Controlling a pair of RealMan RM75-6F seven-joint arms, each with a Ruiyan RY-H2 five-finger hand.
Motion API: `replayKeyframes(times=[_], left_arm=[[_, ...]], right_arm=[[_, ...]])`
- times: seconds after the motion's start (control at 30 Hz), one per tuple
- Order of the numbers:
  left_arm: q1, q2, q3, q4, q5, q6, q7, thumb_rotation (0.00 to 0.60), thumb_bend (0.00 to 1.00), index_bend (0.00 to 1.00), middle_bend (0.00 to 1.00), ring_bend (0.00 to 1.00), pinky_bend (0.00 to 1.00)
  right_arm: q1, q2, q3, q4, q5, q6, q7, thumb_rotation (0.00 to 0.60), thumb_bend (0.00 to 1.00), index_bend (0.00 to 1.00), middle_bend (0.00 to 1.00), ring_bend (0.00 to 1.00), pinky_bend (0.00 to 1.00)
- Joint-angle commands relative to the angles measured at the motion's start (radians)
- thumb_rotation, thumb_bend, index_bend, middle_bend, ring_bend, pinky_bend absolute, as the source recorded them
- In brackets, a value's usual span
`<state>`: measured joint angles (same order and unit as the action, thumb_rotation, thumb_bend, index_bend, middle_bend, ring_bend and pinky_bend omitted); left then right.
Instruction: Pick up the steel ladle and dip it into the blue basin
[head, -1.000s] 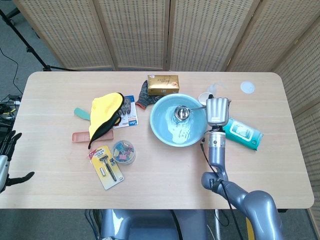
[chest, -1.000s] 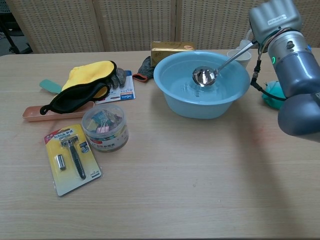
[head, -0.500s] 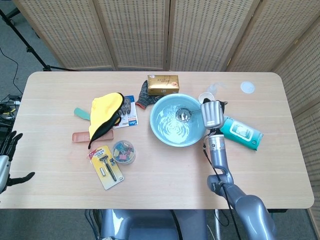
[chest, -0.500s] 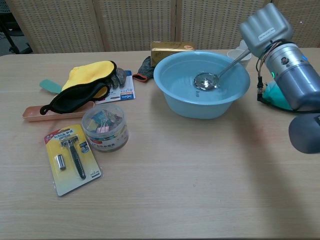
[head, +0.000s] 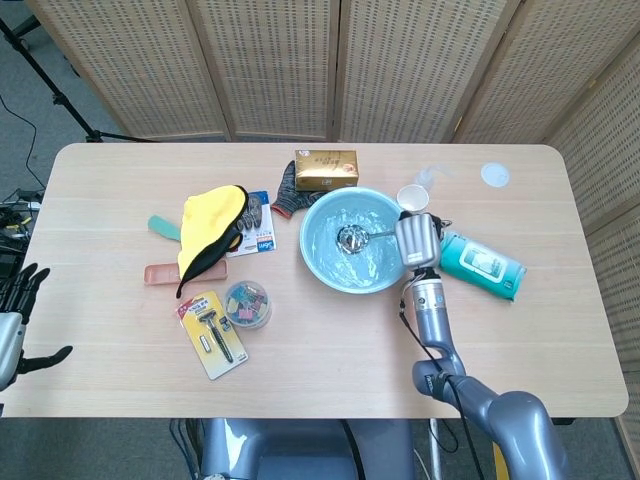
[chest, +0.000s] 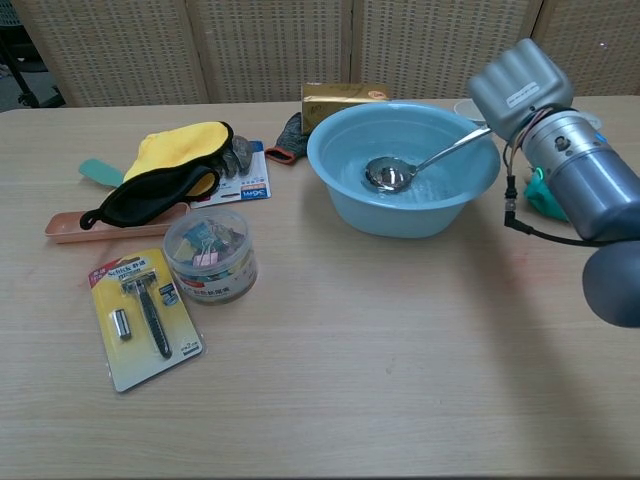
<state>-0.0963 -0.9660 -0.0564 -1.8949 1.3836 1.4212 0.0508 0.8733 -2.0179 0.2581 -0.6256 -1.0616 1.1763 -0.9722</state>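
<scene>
The blue basin (head: 322, 262) (chest: 350, 208) stands right of the table's middle with water in it. The steel ladle (head: 352, 238) (chest: 390, 175) has its bowl down in the water, and its handle slants up over the basin's right rim. My right hand (head: 416, 241) (chest: 518, 88) grips the end of that handle just beside the rim. My left hand (head: 18, 320) shows only in the head view, at the far left edge beside the table, fingers spread and holding nothing.
A gold box (head: 326, 169) and a grey glove (head: 288, 188) lie behind the basin. A paper cup (head: 412, 197) and a teal wipes pack (head: 483, 265) sit to its right. A yellow-black cloth (head: 211, 226), a clip tub (head: 247, 304) and a razor pack (head: 212, 333) lie to the left.
My right hand has come down and toward the basin's left, lowering the ladle's bowl from just above the water into it. The left hand has barely moved.
</scene>
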Motion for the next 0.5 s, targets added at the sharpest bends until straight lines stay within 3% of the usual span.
replayKeyframes(times=[0.03, 0.2, 0.37, 0.5], left_arm=[[0.000, -0.001, 0.002, -0.002, 0.002, 0.001, 0.002, 0.600, 0.00, 0.00, 0.00, 0.00, 0.00], [0.000, -0.002, 0.005, -0.004, 0.009, 0.001, 0.006, 0.600, 0.00, 0.00, 0.00, 0.00, 0.00], [0.001, -0.002, 0.007, -0.006, 0.014, 0.002, 0.006, 0.600, 0.00, 0.00, 0.00, 0.00, 0.00], [0.001, -0.001, 0.009, -0.008, 0.019, 0.003, 0.007, 0.600, 0.00, 0.00, 0.00, 0.00, 0.00]], right_arm=[[-0.045, 0.104, 0.072, -0.265, 0.095, -0.006, -0.112, 0.600, 1.00, 0.85, 1.00, 0.94, 1.00], [-0.069, 0.192, 0.146, -0.491, 0.238, 0.002, -0.215, 0.600, 1.00, 0.85, 1.00, 0.94, 1.00], [-0.076, 0.261, 0.211, -0.641, 0.377, 0.018, -0.259, 0.600, 1.00, 0.86, 1.00, 0.94, 1.00], [-0.068, 0.308, 0.229, -0.715, 0.428, 0.042, -0.269, 0.600, 1.00, 0.86, 1.00, 0.94, 1.00]])
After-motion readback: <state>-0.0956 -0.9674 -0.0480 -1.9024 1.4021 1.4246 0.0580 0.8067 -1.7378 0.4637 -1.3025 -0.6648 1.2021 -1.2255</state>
